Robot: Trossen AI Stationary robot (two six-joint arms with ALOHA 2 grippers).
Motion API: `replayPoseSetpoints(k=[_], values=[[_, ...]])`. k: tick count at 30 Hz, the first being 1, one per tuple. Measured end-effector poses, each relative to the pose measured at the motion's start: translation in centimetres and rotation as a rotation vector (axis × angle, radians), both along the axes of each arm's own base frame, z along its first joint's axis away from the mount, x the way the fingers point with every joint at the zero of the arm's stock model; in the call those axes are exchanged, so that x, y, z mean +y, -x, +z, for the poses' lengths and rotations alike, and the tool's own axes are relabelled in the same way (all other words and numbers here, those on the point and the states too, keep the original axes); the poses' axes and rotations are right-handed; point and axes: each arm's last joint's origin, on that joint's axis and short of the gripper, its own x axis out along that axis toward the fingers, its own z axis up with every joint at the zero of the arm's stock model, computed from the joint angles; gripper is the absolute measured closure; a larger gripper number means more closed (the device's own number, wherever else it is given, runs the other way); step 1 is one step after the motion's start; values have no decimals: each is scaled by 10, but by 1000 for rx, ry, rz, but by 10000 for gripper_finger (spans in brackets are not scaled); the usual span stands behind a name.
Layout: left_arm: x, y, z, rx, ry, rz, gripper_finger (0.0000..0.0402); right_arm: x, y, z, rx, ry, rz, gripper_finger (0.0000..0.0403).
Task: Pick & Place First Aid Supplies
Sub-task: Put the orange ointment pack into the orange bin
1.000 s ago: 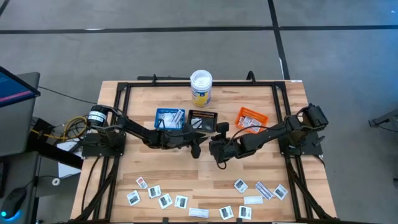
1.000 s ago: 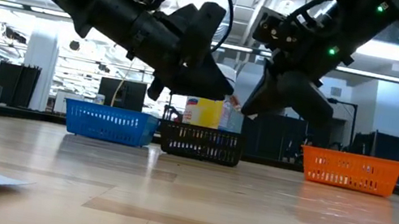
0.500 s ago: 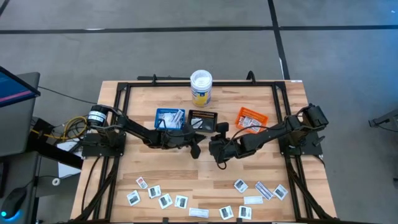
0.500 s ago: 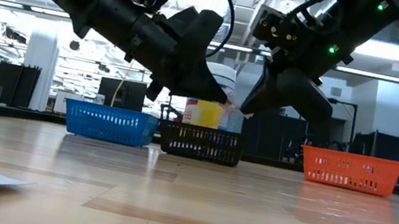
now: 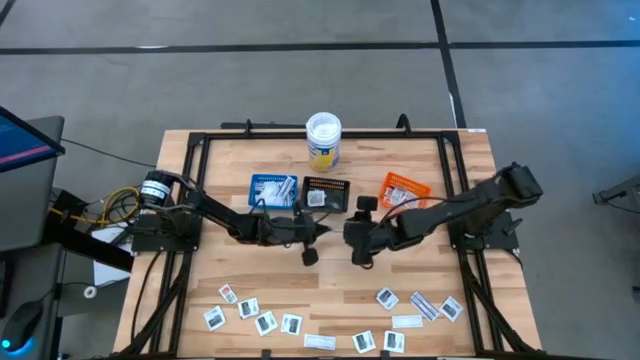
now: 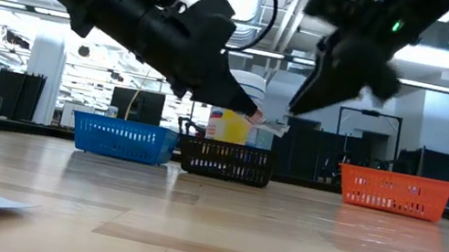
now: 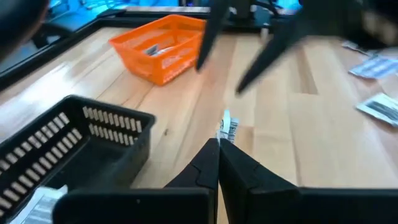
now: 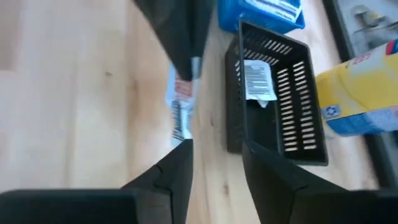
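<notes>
A small white packet with red and dark marks (image 8: 181, 107) hangs in the air over the table's middle, just in front of the black tray (image 5: 327, 192). My left gripper (image 7: 219, 148) is shut on it, reaching in from the table's left. My right gripper (image 8: 214, 158) is open opposite it, its fingers a little back from the packet's free end and touching nothing. In the low view the packet (image 6: 270, 126) sticks out past my left gripper (image 6: 250, 112), with my right gripper (image 6: 305, 99) above it. Several more first aid packets (image 5: 262, 322) lie flat along the table's near edge. My left gripper pinches one end of the packet (image 7: 225, 134) between its two fingertips (image 7: 205, 163). The fingers come nearly level from the table's left. The packet juts out beyond the tips toward the right gripper, lifted clear of the table.
Three small trays stand in a row at the table's far middle: blue (image 5: 272, 188), black, and orange (image 5: 403, 190), each with packets inside. A white-lidded yellow tub (image 5: 323, 140) stands behind them. Bare wood lies between the trays and the packets at the near edge.
The packet has passed from my right gripper to my left. My left gripper shut on it and rolled at the wrist. My right gripper opened, let go and drew back up and toward the table's right. The packet stayed in the air in front of the black tray.
</notes>
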Motion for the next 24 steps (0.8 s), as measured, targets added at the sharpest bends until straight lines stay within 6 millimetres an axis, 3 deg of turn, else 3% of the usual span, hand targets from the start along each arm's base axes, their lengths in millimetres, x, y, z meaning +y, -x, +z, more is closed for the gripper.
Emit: replayPoseSetpoints(k=[5, 8, 13, 20, 24], values=[[-6, 1, 0, 4, -29, -26, 395, -2, 20, 34, -58, -145, 73, 272], [-6, 1, 1, -2, -28, -26, 395, -2, 30, 38, -128, -242, 144, 278], [-6, 1, 2, -20, -23, -25, 394, -8, 28, 22, -240, -334, 208, 284], [-6, 0, 5, -49, -18, -25, 394, -26, 10, -7, -186, -375, 172, 284], [-6, 0, 5, -47, -18, -25, 394, -32, 6, -10, -194, -406, 176, 284]])
